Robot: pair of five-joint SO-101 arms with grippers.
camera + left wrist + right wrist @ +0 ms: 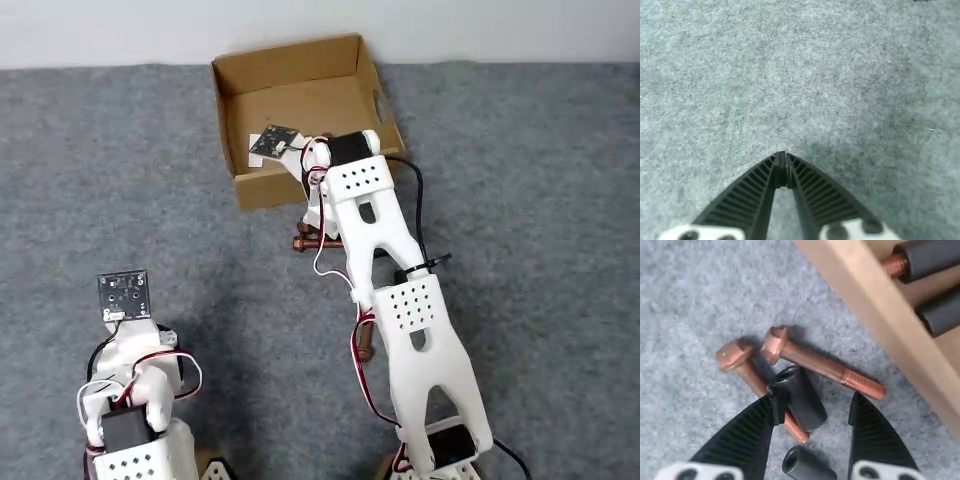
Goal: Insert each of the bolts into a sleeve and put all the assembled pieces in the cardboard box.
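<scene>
Just outside the box [875, 315] wall, the right gripper [814, 396] hangs open and empty astride a sleeve [799, 390], which touches one finger and lies lengthwise between them, across the shaft of a bolt [735, 356]. The left gripper [785, 161], closed on nothing, sits well apart.

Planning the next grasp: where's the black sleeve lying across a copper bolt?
Right wrist view: the black cylindrical sleeve lies between the right gripper's open fingers, near the brown cardboard box's outer wall.

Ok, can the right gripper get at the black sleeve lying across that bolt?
Probably yes: the right gripper is open with the black sleeve between its fingers and nothing over it. The bolt underneath may shift when it closes.
</scene>
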